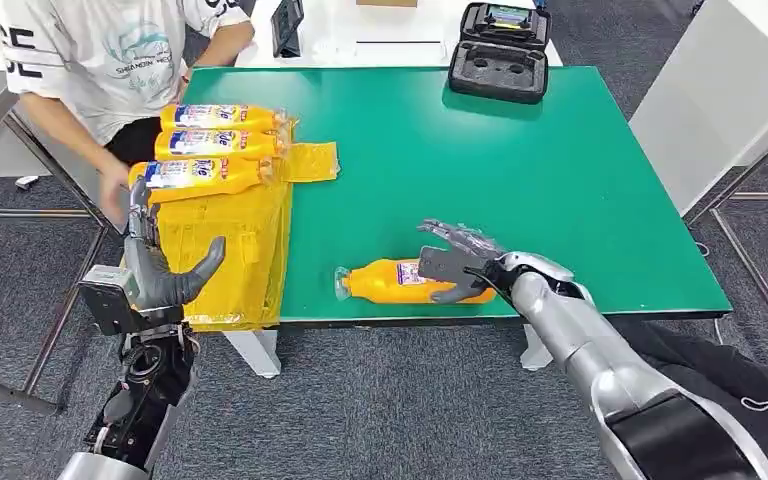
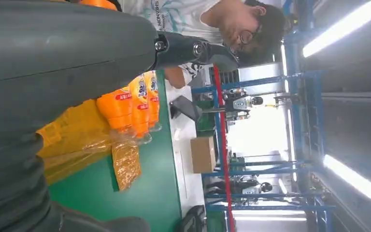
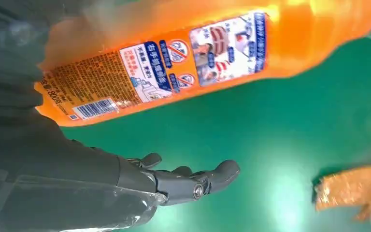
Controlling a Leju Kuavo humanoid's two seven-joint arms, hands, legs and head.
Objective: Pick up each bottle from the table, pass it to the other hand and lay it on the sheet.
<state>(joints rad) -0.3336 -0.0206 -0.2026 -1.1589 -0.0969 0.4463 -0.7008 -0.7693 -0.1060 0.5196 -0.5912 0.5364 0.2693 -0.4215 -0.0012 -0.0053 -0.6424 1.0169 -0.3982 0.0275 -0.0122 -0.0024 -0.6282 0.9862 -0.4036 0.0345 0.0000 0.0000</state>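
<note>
An orange bottle [image 1: 392, 281] [image 3: 183, 63] lies on its side near the front edge of the green table [image 1: 480, 170]. My right hand [image 1: 455, 265] [image 3: 77, 179] straddles its base end, thumb on the near side and fingers [image 3: 193, 181] spread with a gap to the bottle. Three more orange bottles [image 1: 215, 143] [image 2: 130, 104] lie side by side on the yellow sheet [image 1: 225, 250] [image 2: 72, 145] at the table's left end. My left hand [image 1: 160, 270] [image 2: 53, 63] is raised by the table's front left corner, fingers up, thumb out, holding nothing.
A person in a white shirt [image 1: 100, 50] stands at the table's far left, one hand [image 1: 115, 195] near the closest bottle on the sheet. An open black case [image 1: 500, 50] sits at the table's far edge. A white table [image 1: 720, 90] stands to the right.
</note>
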